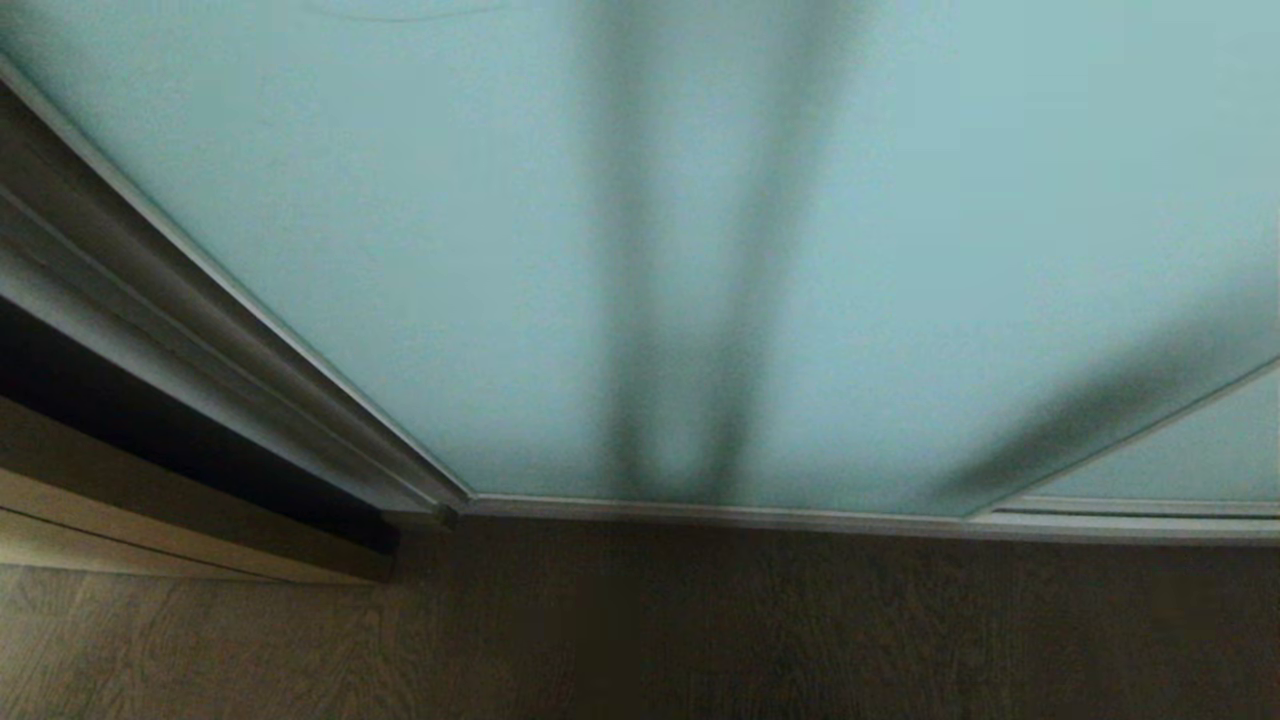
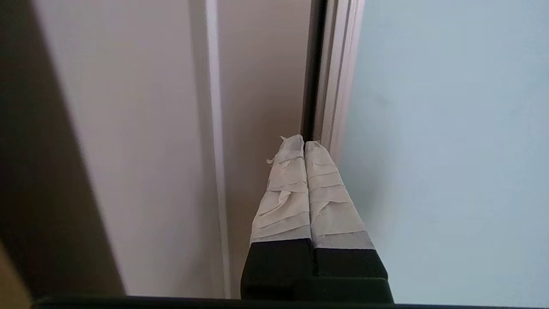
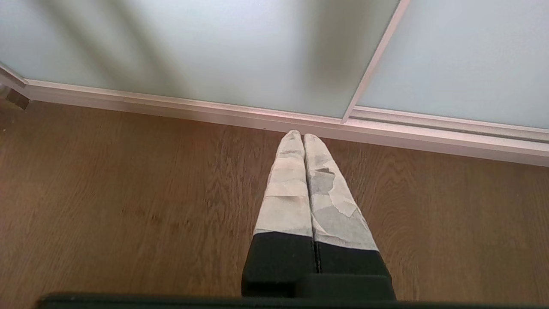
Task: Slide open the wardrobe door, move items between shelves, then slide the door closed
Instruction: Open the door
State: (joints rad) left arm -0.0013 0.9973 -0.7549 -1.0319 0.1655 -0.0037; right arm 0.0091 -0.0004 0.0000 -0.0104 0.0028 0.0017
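Presently the left gripper (image 2: pixel 304 141), jaws pressed together and empty, noses at the dark gap beside the sliding wardrobe door (image 2: pixel 450 150), whose silver frame (image 2: pixel 336 86) its taped tips could skid off, leaving the door unmoved.

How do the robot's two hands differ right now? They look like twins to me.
The left hand points at the silver frame edge of the sliding wardrobe door, right by the dark gap beside it; the right hand hangs over the wooden floor, aimed at the door's bottom rail. Both are shut, empty and wrapped in pale tape.
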